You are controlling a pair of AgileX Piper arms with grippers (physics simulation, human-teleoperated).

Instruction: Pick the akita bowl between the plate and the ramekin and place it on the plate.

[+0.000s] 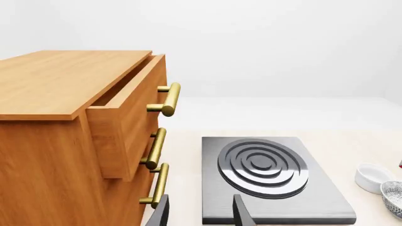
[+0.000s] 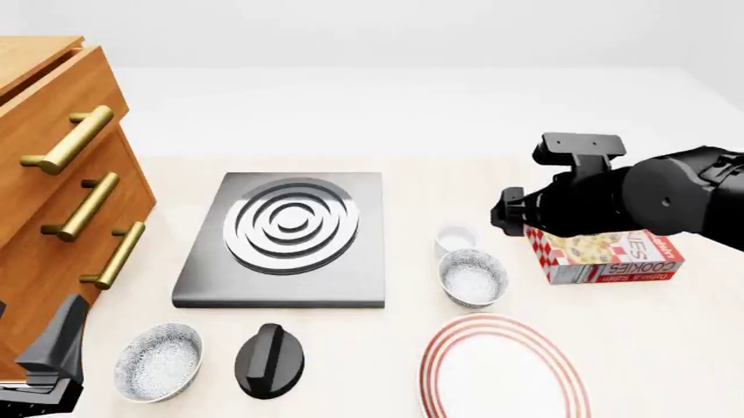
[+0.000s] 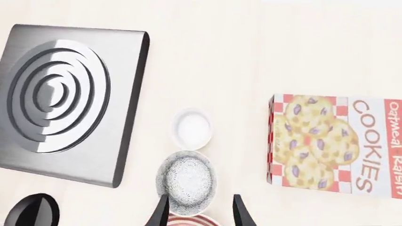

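Front view: akita bowl (image 2: 472, 277) below right hand (image 2: 511, 212).

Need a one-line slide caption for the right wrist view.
Open right hand above the akita bowl, between ramekin and plate.

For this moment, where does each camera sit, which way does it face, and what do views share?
Front: fixed above the arms' side, facing forward over stove plate and plate; right arm shows.
Left wrist: behind left gripper, facing drawer cabinet; fingertips show.
Right wrist: behind right gripper, looking down on akita bowl, ramekin, cookie box.
Shared: all show the stove plate.
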